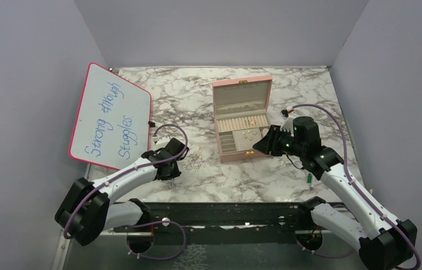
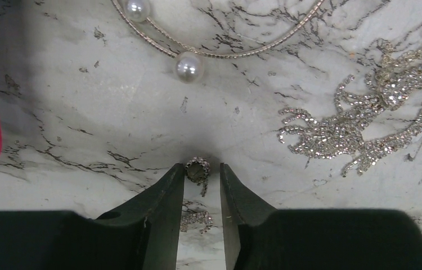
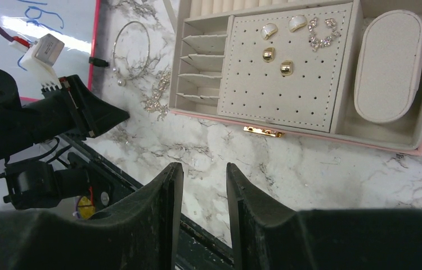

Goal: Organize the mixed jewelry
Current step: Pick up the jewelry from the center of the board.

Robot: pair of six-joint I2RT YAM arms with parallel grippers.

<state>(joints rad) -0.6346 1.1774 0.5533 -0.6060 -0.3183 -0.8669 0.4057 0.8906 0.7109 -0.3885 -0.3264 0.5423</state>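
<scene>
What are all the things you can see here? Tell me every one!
table: one, grey-white marble, under everything
jewelry box: one, pink, open, mid-table
whiteboard: one, red-edged, left side
pearl hoop: one, silvery, on table left of box
big sparkly piece: one, silver, beside the hoop
tiny sparkly earring: one, silver, at the tips of the left hand
second tiny sparkly bit: one, silver, below the left hand
gold studs: two, gold, box's holed panel
white earrings: two, white, same panel
sparkly strand: one, silver, same panel
oval cushion: one, cream, box's right compartment
left hand: one, black, open around the tiny earring
right hand: one, black, open, empty, before the box
</scene>
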